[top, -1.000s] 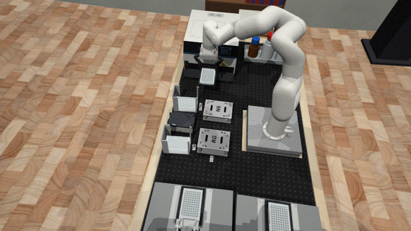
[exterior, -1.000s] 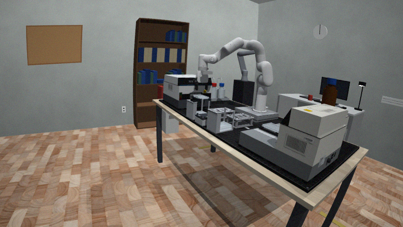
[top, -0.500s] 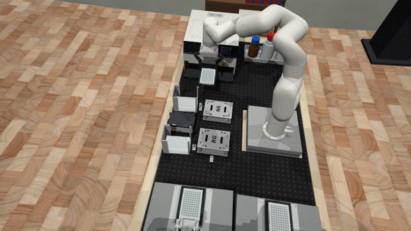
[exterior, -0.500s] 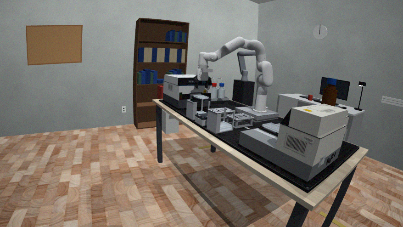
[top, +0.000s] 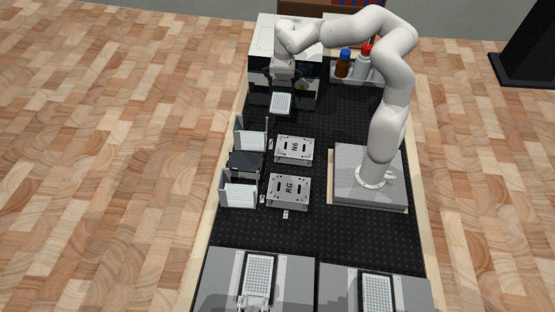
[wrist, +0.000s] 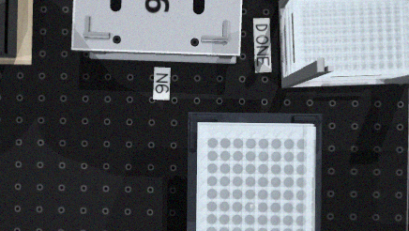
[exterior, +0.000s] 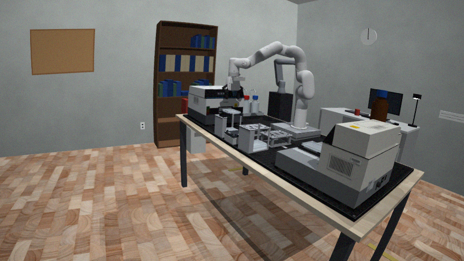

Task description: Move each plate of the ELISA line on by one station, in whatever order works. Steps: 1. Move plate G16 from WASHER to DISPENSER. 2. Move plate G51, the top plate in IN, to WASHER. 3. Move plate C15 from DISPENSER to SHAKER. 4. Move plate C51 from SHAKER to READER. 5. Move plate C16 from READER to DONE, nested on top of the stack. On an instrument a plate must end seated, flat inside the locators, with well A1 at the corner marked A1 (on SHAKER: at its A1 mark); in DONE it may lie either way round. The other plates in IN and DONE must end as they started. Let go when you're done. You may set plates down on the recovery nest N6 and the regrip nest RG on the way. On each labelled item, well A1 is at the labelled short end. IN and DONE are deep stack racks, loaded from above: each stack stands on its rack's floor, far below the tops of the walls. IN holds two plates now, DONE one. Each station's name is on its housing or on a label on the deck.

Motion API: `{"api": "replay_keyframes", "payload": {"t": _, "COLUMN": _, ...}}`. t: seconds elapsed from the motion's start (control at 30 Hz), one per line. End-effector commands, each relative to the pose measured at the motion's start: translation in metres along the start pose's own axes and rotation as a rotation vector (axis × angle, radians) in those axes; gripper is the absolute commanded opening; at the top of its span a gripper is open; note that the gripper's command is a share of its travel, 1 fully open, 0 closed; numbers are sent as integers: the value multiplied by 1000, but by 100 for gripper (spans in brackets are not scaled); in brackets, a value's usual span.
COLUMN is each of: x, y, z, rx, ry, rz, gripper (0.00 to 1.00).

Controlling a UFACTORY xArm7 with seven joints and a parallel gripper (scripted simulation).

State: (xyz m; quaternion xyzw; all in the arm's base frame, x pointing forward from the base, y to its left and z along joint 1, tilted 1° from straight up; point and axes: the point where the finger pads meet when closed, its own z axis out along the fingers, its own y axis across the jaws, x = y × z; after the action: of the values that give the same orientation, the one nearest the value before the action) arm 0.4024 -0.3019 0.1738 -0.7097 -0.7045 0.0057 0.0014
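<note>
My gripper (top: 281,86) (exterior: 231,94) is open and empty. It hangs above a white well plate (top: 280,102) (wrist: 255,180) that lies flat in the dark tray in front of the READER housing (top: 267,38). The fingers do not show in the wrist view. The DONE rack (top: 237,127) (wrist: 305,77) stands just beside the tray, with a white plate (top: 252,140) (wrist: 347,33) inside. The dark SHAKER (top: 244,162) shows no white plate. The IN rack (top: 223,186) holds a plate (top: 240,195). Two instruments at the near end each carry a plate (top: 258,275) (top: 376,290). Plate labels are unreadable.
The nests N6 (top: 293,147) (wrist: 155,23) and RG (top: 289,189) stand bare mid-deck. Three bottles (top: 342,62) (top: 363,60) stand in a holder right of the READER. The arm's base (top: 368,178) is on a grey block at the right.
</note>
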Motion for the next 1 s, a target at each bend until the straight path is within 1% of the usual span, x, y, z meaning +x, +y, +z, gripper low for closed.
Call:
{"api": "replay_keyframes", "payload": {"t": 0.0, "x": -1, "y": 1, "z": -3, "rx": -5, "ry": -3, "rz": 0, "gripper": 100}}
{"api": "replay_keyframes", "payload": {"t": 0.07, "x": -1, "y": 1, "z": -3, "rx": -5, "ry": -3, "rz": 0, "gripper": 100}}
{"api": "replay_keyframes", "payload": {"t": 0.23, "x": 15, "y": -5, "z": -3, "rx": -5, "ry": -2, "rz": 197, "gripper": 100}}
{"api": "replay_keyframes", "payload": {"t": 0.3, "x": 21, "y": -7, "z": -3, "rx": -5, "ry": -2, "rz": 197, "gripper": 100}}
{"api": "replay_keyframes", "payload": {"t": 0.37, "x": 21, "y": -7, "z": -3, "rx": -5, "ry": -2, "rz": 197, "gripper": 100}}
{"api": "replay_keyframes", "payload": {"t": 0.7, "x": 52, "y": -20, "z": -3, "rx": -5, "ry": -2, "rz": 197, "gripper": 100}}
{"api": "replay_keyframes", "payload": {"t": 0.77, "x": 53, "y": -20, "z": -3, "rx": -5, "ry": -2, "rz": 197, "gripper": 100}}
{"api": "replay_keyframes", "payload": {"t": 0.87, "x": 62, "y": -24, "z": -3, "rx": -5, "ry": -2, "rz": 317, "gripper": 100}}
{"api": "replay_keyframes", "payload": {"t": 0.93, "x": 62, "y": -24, "z": -3, "rx": -5, "ry": -2, "rz": 317, "gripper": 100}}
{"api": "replay_keyframes", "payload": {"t": 0.97, "x": 66, "y": -25, "z": -3, "rx": -5, "ry": -2, "rz": 357, "gripper": 100}}
